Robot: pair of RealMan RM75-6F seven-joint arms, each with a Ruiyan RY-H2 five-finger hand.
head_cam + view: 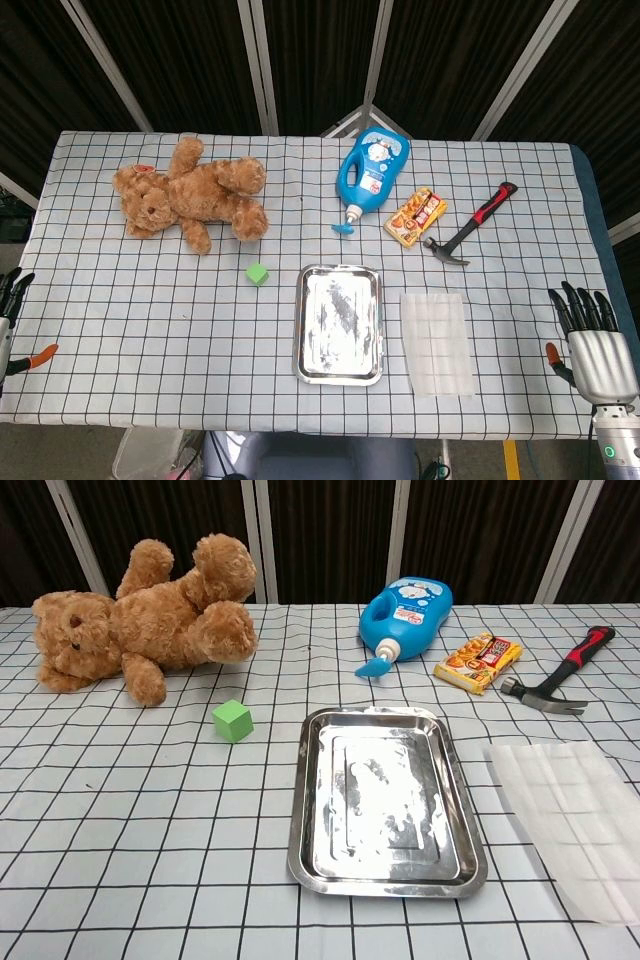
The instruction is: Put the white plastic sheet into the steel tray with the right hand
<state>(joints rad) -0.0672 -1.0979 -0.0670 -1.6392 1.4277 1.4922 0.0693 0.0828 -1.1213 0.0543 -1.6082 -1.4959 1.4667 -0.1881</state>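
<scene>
Left of the right hand's (601, 352) spread, empty fingers (582, 308), a translucent white plastic sheet (437, 341) lies flat beside the shiny rectangular steel tray (339, 372) on the checked tabletop (150, 320); left hand (10, 300) likewise empty.

The right hand (592, 340) is seen in the head view only: black fingers, a ribbed silver-grey back plate, and an orange-tipped thumb. A grey wrist section bearing a small green ring light is noted below it. Of the left hand (12, 310), black fingers and an orange tip are visible.
</scene>
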